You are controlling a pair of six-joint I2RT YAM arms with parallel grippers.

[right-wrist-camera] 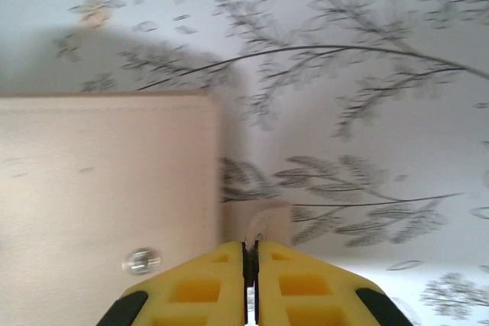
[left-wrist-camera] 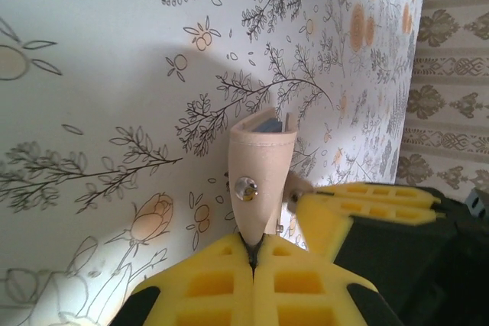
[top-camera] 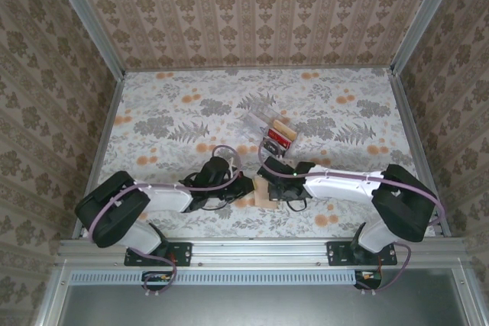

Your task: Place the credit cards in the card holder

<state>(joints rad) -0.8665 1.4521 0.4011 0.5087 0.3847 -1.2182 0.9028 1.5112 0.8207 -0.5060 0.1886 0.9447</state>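
1. Nearest the left wrist camera, the left gripper [left-wrist-camera: 252,253] had its jaws clenched on the bottom edge of the card holder [left-wrist-camera: 258,159]. It held the holder upright over the surface [left-wrist-camera: 114,74], mouth pointing away and snap [left-wrist-camera: 246,187] facing the lens.
2. The right gripper [right-wrist-camera: 250,253] sat just beside the holder, jaws slightly open at a thin pale strip [right-wrist-camera: 256,227]. Whether that strip was a flap of the holder or the edge of a card could not be told.
3. The holder looked light and soft, like thin leather, and its walls bowed apart at the mouth. Pinched mid-body, it would probably fold or squeeze shut. A hold low on the bottom seam, as the left jaws had it, left the mouth free.
4. The cards looked thin, stiff, light and probably slick, so they would be awkward to lift while lying flat. Taking one by a short edge would let the far end lead into the mouth.
5. Counted:
   - One card holder was in view.
   - One clear tray [top-camera: 258,120] lay farther up the surface, apart from the holder.
   - In the tray were one red card [top-camera: 280,141] and one orange-tan card [top-camera: 284,129].
   - A dark shape [top-camera: 269,146] beside the red one was too small to call.
   - One grey-blue edge [left-wrist-camera: 267,122] showed inside the holder's mouth, likely a card seated there.
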